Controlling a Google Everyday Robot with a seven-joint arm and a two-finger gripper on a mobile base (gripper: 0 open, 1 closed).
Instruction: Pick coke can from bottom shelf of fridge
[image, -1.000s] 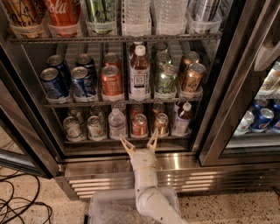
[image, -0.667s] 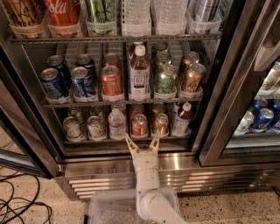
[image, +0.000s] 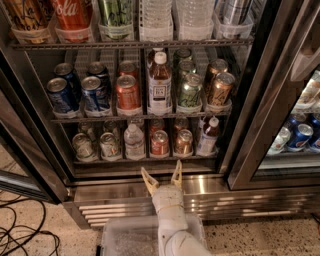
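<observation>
Lower now, the spread gripper (image: 161, 171) sits just below one front coke can (image: 159, 143) on the bottom shelf (image: 100, 161).

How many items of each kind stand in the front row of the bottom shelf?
Green-and-silver cans: 2
Coke can: 1
Copper-orange can: 1
Bottles: 2
Total: 6
The end effector is open, below the coke can, outside the bottom shelf.

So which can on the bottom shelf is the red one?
The coke can, between the water bottle and the copper-orange can; the silver-green cans stand further left. The open gripper hovers just in front of it.
</observation>
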